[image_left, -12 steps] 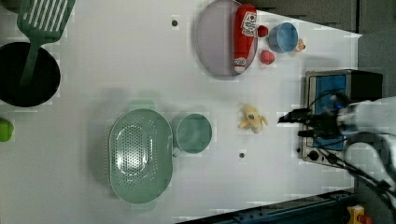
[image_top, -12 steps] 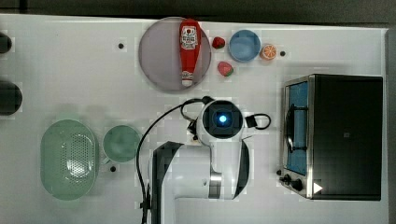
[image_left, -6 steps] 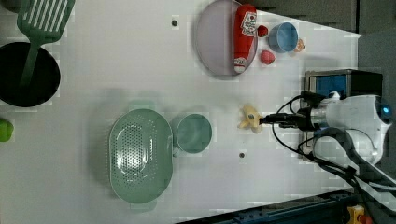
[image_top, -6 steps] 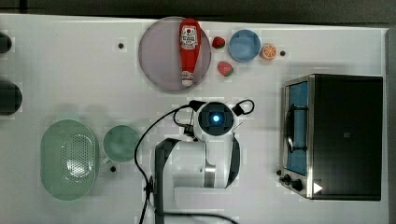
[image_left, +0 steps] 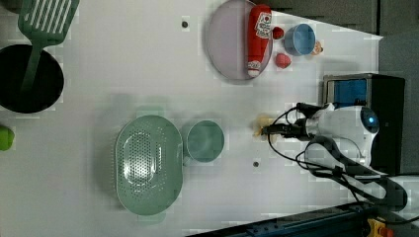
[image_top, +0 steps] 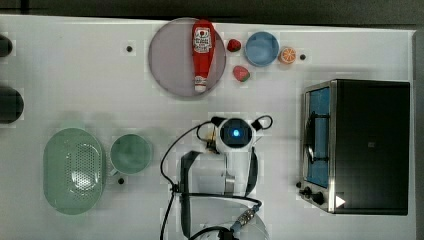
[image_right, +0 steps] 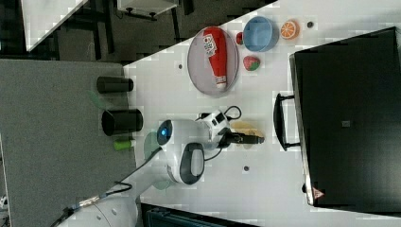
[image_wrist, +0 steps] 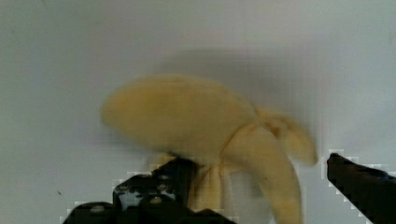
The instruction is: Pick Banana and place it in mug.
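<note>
One target, and it sits right under me: the banana (image_wrist: pixel 196 126) lies on the table (image_top: pixel 75 85), peel flaps splayed out towards my wrist, the pale cream flesh curving away from me. My gripper (image_wrist: pixel 261 182) straddles it, fingers spread wide, one dark finger (image_wrist: pixel 154 191) up against the peel on one side and the other finger (image_wrist: pixel 359 179) standing clear on the far side. Nothing is gripped; I cannot tell whether the near finger actually touches or only crowds the peel.

From the left view my gripper (image_left: pixel 274 130) points straight at the banana (image_left: pixel 262 124), with the arm stretched low over the table behind it. From the right view, the banana (image_right: pixel 243 128) peeks out beside my fingertips. I judge the wide spread is there so the fat middle fits between the fingers, and the low approach so they close on the body, not the loose flaps.

The mug (image_top: pixel 130 154) stands well off to my side, mouth up, just beside the basket (image_top: pixel 72 170). Its opening looks roomy enough for the drop. The ketchup bottle (image_top: pixel 201 52) on its plate (image_top: pixel 167 60) lies farther away, out of my carry path as I read it. My worry: the off-centre straddle could nudge the banana when the fingers close.
</note>
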`<state>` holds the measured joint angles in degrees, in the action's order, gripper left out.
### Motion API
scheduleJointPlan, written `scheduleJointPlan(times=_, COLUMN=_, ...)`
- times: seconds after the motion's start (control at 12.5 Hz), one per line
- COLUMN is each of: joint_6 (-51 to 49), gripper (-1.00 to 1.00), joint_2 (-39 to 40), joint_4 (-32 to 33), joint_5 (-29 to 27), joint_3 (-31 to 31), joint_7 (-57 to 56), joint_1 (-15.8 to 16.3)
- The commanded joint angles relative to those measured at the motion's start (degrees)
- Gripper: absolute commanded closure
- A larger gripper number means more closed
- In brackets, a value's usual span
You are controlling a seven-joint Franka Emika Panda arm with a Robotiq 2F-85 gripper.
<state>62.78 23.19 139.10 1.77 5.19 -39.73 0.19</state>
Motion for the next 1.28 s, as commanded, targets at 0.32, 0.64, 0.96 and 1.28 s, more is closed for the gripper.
scheduleJointPlan(times=0.32, joint_6=6.3, gripper=-0.69, joint_2=0.0, joint_4=0.0, joint_5=-0.2, joint_3=-1.7, joint_7=-3.1, joint_1=-0.1)
scheduleJointPlan(times=0.64, joint_6=6.7, gripper=0.24, joint_2=-1.2, joint_4=0.1, joint_5=-0.3, joint_3=-1.9, joint_7=-3.0, joint_1=-0.1)
scheduleJointPlan(times=0.96, joint_6=5.1, gripper=0.38, joint_2=-6.4, joint_4=1.1, joint_5=-0.3, joint_3=-1.3, joint_7=-3.1, joint_1=-0.5)
scheduleJointPlan(times=1.28, joint_6=-8.5, gripper=0.38, joint_2=-18.8, joint_4=-0.6, joint_5=-0.4, joint_3=-0.8, joint_7=-3.0, joint_1=-0.8)
